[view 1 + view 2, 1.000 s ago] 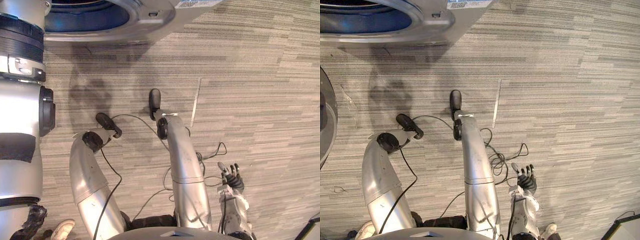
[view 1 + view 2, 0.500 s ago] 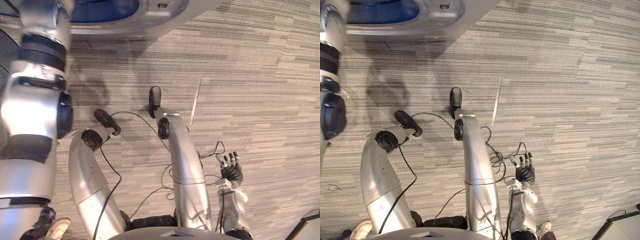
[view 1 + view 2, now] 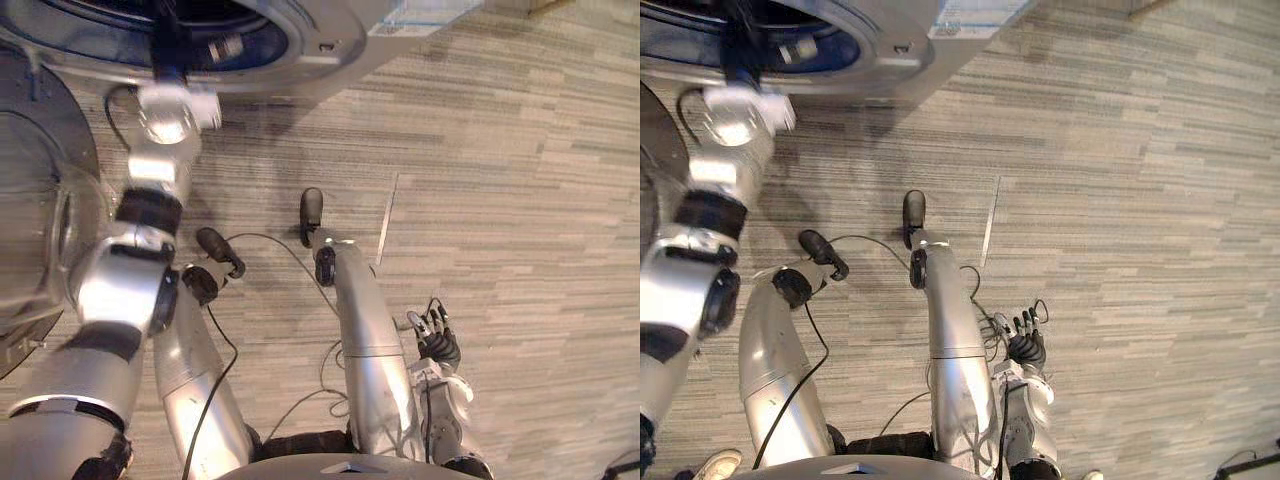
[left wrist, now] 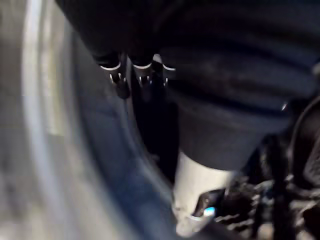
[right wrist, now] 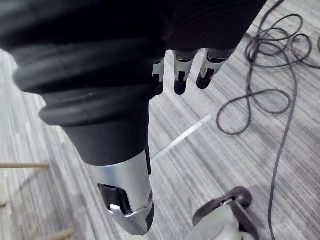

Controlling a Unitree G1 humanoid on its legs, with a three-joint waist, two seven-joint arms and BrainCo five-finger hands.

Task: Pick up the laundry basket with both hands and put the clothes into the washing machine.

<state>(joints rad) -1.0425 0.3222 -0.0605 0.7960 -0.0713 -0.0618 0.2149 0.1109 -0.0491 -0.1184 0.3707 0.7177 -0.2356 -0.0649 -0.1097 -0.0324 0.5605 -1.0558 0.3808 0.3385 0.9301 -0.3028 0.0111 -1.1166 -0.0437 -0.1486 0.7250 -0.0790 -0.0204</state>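
The washing machine (image 3: pixel 310 45) stands at the top of the eye views with its round drum mouth (image 3: pixel 830 45) open and blue inside. My left arm reaches out to it, and my left hand (image 3: pixel 178 50) is at the mouth. In the left wrist view its fingers (image 4: pixel 120 82) are straight and its thumb (image 4: pixel 197 195) stands apart, over the blue drum rim (image 4: pixel 100 145). A dark mass (image 4: pixel 280 200) lies past the thumb; I cannot tell what it is. My right hand (image 3: pixel 438 345) hangs low at the right over the carpet, its fingers (image 5: pixel 180 80) straight and empty.
The machine's glass door (image 3: pixel 40 230) hangs open at the left, close beside my left arm. Grey striped carpet (image 3: pixel 520 200) stretches away to the right of the machine. A pale strip (image 3: pixel 386 215) lies on the floor in the middle.
My left arm has swung down and forward, bringing its hand to the drum mouth. The open door now shows more at the left. The right hand has drawn in slightly.
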